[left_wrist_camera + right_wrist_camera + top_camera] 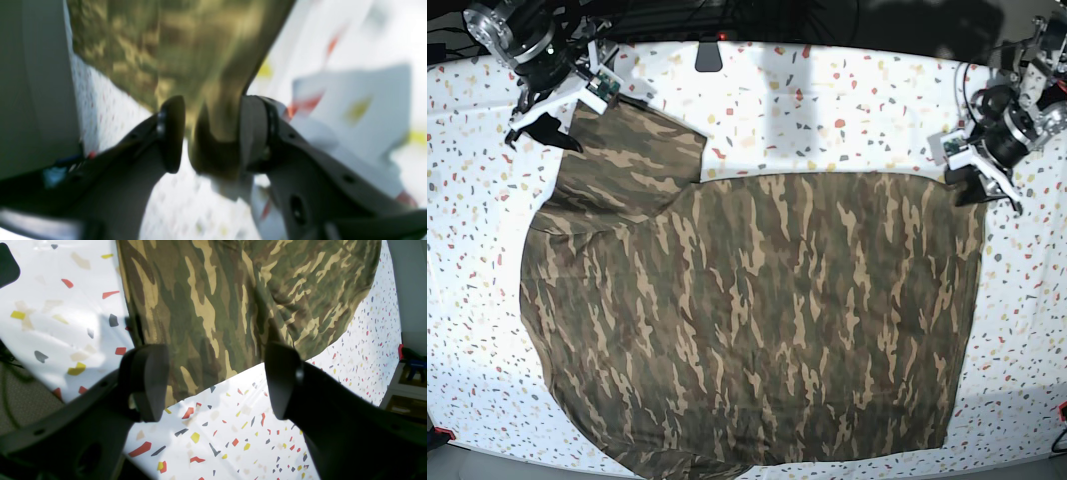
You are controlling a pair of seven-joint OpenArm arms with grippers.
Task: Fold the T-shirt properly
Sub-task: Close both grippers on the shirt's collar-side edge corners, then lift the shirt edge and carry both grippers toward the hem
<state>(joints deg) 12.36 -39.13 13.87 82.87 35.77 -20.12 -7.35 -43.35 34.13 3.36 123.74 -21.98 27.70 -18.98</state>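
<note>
My left gripper is still closing around a T-shirt corner, though blurred; my right gripper gapes empty. Shirt mostly flat, folding barely begun.

A: The left wrist view is blurring throughout; the T-shirt is showing in blurred olive and gold, its camouflage print still readable. The left gripper is not yet pinching the bunched cloth between its pads.

B: In the base view, a shirt sleeve is running off the lower edge. The right gripper is too small there for its opening to be read, and the left gripper's fingertips are hiding at the shirt's corner.

A: In the right wrist view, the shirt is being cut off by the top edge. The speckled cloth is disappearing beneath it.
</note>
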